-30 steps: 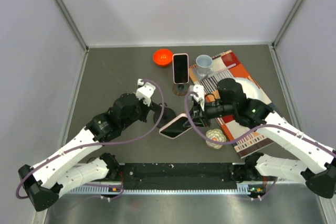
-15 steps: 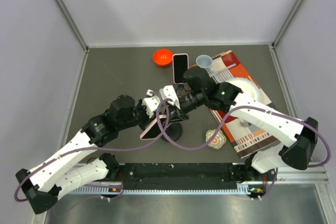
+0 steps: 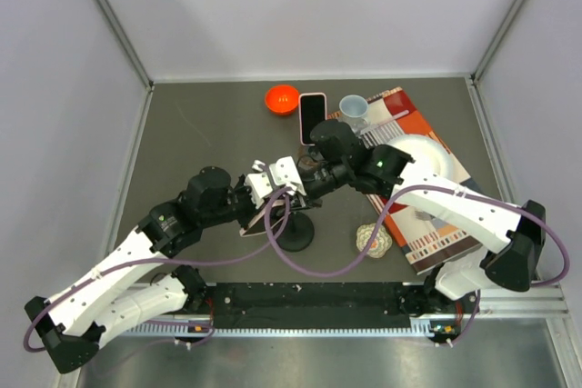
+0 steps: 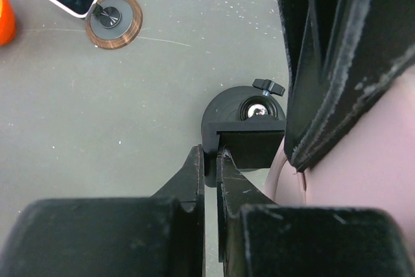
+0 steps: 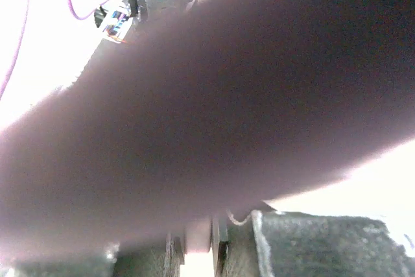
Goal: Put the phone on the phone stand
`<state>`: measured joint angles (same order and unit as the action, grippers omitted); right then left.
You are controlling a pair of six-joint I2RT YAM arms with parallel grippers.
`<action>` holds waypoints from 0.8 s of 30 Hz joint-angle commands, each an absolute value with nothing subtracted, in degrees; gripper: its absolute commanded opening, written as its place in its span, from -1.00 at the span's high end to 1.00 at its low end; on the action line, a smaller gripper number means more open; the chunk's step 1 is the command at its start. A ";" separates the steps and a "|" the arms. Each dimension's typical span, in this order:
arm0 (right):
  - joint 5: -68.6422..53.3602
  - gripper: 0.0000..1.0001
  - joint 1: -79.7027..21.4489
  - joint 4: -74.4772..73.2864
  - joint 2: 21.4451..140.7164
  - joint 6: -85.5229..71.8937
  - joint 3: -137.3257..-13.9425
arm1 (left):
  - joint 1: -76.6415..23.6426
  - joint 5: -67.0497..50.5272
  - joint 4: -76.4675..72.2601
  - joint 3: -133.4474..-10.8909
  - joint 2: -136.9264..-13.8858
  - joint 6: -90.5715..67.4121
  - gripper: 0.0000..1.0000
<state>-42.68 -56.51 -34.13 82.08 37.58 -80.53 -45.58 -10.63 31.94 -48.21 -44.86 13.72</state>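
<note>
left gripper (image 4: 211, 167): jaws nearly together, pinching the left edge of the phone stand's cradle plate, as far as the left wrist view shows.
right gripper (image 5: 196, 246): jaws narrow, clamped on the thin edge of the phone; a pink strip sits between the fingers at the bottom of the right wrist view.
phone (image 3: 257, 222): pink case, lifted off the table (image 3: 200, 124), tilted, held at mid-table between the two wrists. It fills most of the right wrist view. In the left wrist view its pink edge is just right of the cradle, and I can't tell if the two touch.
phone stand (image 4: 249, 146): black, round base down on the table, small knob (image 4: 268, 87) on top. The cradle faces the left wrist camera and isn't carrying the phone.
stand base (image 3: 296, 234): dark disc just below both grippers in the top view.
second phone (image 3: 312, 115): pink-edged with a dark screen, propped on its own mount with a round base (image 4: 115, 19), near the back of the table.
orange bowl (image 3: 282, 98): just left of the second phone.
cup (image 3: 354, 109): pale, just right of the second phone, on the magazine's corner.
magazine (image 3: 436, 238): red and striped, flat on the right side.
plate (image 3: 435, 154): white, lying on the magazine and partly hidden by the right arm.
patterned ball (image 3: 373, 239): on the table by the magazine's near-left edge.
</note>
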 commanded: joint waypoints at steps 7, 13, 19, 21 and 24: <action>-36.39 1.00 -57.13 -27.25 81.39 39.92 -77.00 | -45.88 -9.59 26.89 -49.31 -41.67 12.04 1.00; -36.47 1.00 -57.04 -27.42 79.63 30.34 -70.85 | -45.88 -3.62 24.35 -48.08 -38.32 10.02 1.00; -30.43 1.00 -56.87 -34.07 81.38 13.99 -71.18 | -45.97 4.65 20.92 -47.37 -36.48 7.39 1.00; -29.27 1.00 -56.95 -39.78 83.49 9.17 -73.64 | -45.97 7.63 19.78 -47.29 -35.51 6.07 1.00; -25.41 1.00 -57.57 -43.32 83.41 3.54 -74.80 | -45.97 15.27 18.81 -47.55 -34.63 5.28 1.00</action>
